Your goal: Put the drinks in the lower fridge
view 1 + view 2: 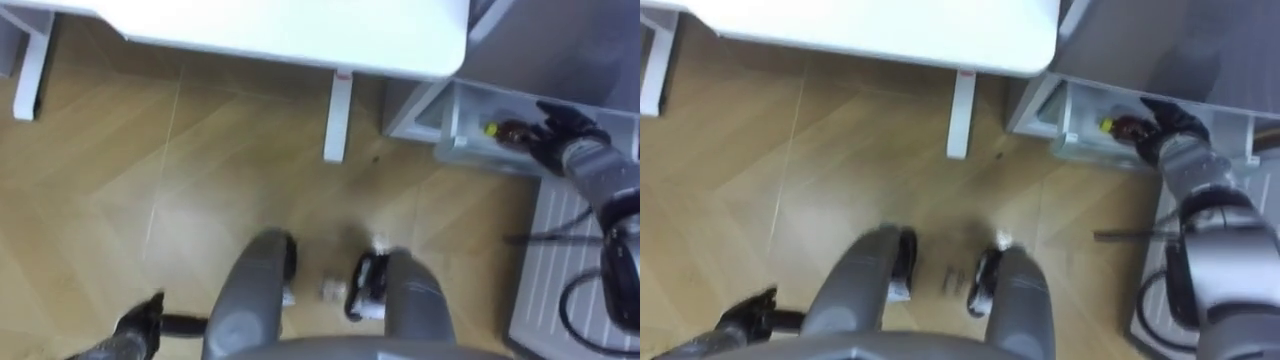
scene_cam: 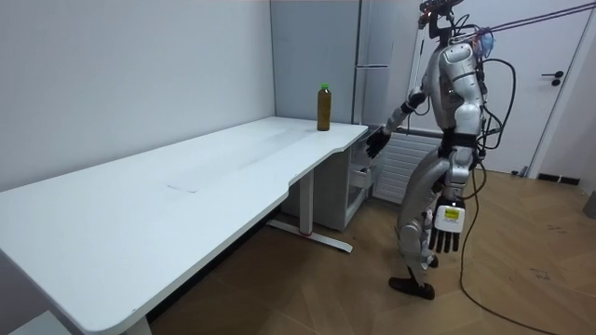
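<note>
A dark drink bottle [image 1: 508,130] with a yellow cap lies in the open lower fridge compartment [image 1: 450,110], to the right of the table's corner. My right hand [image 1: 562,128] reaches into that compartment and sits right at the bottle's base end, fingers loosely spread rather than wrapped round it. In the room view this right hand [image 2: 377,141] is stretched towards the low fridge with its fingers straight. A second bottle [image 2: 323,107], brown with a green cap, stands upright on the white table [image 2: 214,177] near its far end. My left hand [image 2: 447,228] hangs open at my side.
I stand on the wooden floor at the end of the table, beside the tall grey fridge [image 2: 372,56]. A white table leg [image 1: 338,115] stands just left of the compartment. A white ribbed panel [image 1: 555,260] lies to my right.
</note>
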Tool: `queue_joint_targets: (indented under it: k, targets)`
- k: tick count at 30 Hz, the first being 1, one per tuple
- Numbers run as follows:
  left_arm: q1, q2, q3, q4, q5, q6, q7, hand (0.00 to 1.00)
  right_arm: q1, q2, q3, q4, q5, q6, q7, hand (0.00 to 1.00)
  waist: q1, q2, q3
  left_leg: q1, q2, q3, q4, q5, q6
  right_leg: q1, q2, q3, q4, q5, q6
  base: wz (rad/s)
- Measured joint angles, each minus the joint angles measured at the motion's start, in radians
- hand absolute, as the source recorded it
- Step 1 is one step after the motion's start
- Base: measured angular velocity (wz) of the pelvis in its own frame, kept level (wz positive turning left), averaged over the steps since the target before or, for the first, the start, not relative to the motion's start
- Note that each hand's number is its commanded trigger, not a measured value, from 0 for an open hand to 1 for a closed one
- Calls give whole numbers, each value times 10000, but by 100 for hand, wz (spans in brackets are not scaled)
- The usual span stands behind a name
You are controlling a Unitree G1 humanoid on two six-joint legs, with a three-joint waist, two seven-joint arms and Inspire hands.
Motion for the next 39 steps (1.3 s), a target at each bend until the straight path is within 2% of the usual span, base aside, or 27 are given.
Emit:
queue_joint_targets:
  k: [2, 4, 5, 7, 8, 9, 10, 11, 13, 15, 17, 18, 21, 22, 27, 31, 36, 39]
  targets:
    - [16, -4, 14, 32, -7, 21, -94, 0, 271, 1, -12, 1, 114, 3, 220, 0, -115, 140, -4, 373, -14, -68, -257, 26, 46, 485, 21, -125, -365, 46, 81, 12]
    - [100, -5, 50, 26, -9, 20, -174, 0, 732, 2, -67, -8, 171, -3, 566, 0, -135, 353, -110, 1007, -19, -105, -715, 49, 85, 1179, 134, -136, -972, 177, 194, 2]
    - [137, -5, 80, 25, -9, 20, -176, 0, 845, 3, -60, -10, 167, 0, 633, 0, -132, 390, -129, 1231, -28, -78, -909, 69, 106, 1382, 140, -135, -1127, 216, 219, -5]
    - [368, -21, 416, -28, -10, 7, -279, 0, 1665, 41, -65, -458, 174, -6, 840, 0, -125, 553, -242, 2174, -28, 33, -1627, 162, 132, 2302, 227, -107, -1877, 370, 317, -7]
    - [479, -28, 510, -48, -9, -28, -318, 0, 1956, 74, -84, -736, 177, -15, 917, 0, -144, 571, -265, 2419, -35, 49, -1835, 190, 126, 2534, 240, -106, -2070, 405, 332, -6]
    - [699, -70, 764, -55, -4, -96, -321, 0, 2644, 146, -178, -1306, 224, -51, 1197, 0, -236, 599, -306, 2920, -70, 51, -2220, 253, 121, 3007, 254, -143, -2428, 469, 362, 0]
    - [928, -100, 1021, -128, 0, -91, -318, 0, 3223, 229, -239, -1705, 241, -101, 1482, 0, -393, 611, -394, 3311, -86, 24, -2473, 294, 113, 3441, 277, -215, -2773, 509, 393, 6]
    - [1046, -121, 1120, -153, 0, -92, -312, 0, 3419, 309, -330, -1757, 255, -128, 1608, 0, -442, 607, -435, 3498, -93, 11, -2610, 322, 104, 3637, 288, -259, -2900, 535, 400, 6]
    - [1478, -219, 1354, -352, 13, -126, -189, 0, 4483, 769, -780, -1918, 653, -492, 2018, 0, -725, 560, -499, 4347, -98, -112, -3134, 370, 63, 4595, 397, -412, -3555, 650, 445, 11]
    - [1888, -330, 1577, -557, 116, -278, -168, 0, 5216, 1176, -948, -2147, 665, -610, 2136, 0, -709, 487, -547, 4920, -49, -89, -3424, 372, 57, 5207, 505, -429, -4046, 739, 451, -4]
    - [2029, -492, 1666, -546, 298, -328, -154, 0, 5842, 1436, -937, -2162, 632, -705, 2421, 0, -773, 569, -518, 5381, 22, -69, -3626, 376, 48, 5805, 642, -474, -4625, 943, 452, -6]
    - [2076, -539, 1669, -575, 359, -353, -165, 0, 6209, 1563, -934, -2112, 398, -739, 2632, 0, -789, 555, -569, 5549, 27, -81, -3731, 377, 47, 6086, 682, -555, -4929, 1020, 470, 7]
    - [2206, -864, 1897, -676, 673, -448, 12, 0, 6789, 1901, -928, -1954, -581, -879, 2922, 0, -906, 545, -541, 5823, 15, -88, -3995, 379, 44, 6376, 699, -641, -5174, 1096, 495, 5]
    - [2214, -964, 1953, -678, 794, -460, 88, 0, 6867, 2039, -930, -1789, -1033, -888, 2994, 0, -932, 571, -510, 5868, 11, -75, -4027, 380, 41, 6405, 698, -637, -5224, 1135, 506, 0]
    - [2196, -1068, 1960, -699, 896, -528, 329, 0, 6903, 2118, -407, -854, -3846, -907, 3345, 0, -942, 664, -487, 5881, 16, -15, -4015, 399, 69, 6419, 695, -621, -5239, 1278, 539, -5]
    - [2155, -1163, 1972, -630, 1001, -489, 376, 0, 7054, 2137, -179, -689, -6151, -902, 3305, 0, -968, 626, -469, 5885, 13, -17, -4133, 473, 94, 6509, 696, -624, -5243, 1398, 540, -2]
    - [2057, -1193, 2002, -687, 967, -488, 567, 0, 6919, 2317, -155, -184, -6465, -943, 3066, 0, -984, 460, -452, 6054, -29, -107, -4328, 673, 84, 6705, 711, -660, -5420, 1535, 515, 6]
    - [1983, -1281, 2244, -852, 1108, -488, 755, 0, 6800, 2361, -157, 8, -6536, -898, 2977, 0, -969, 405, -448, 6005, -36, -202, -4265, 676, 80, 6763, 768, -625, -5727, 1573, 504, 10]
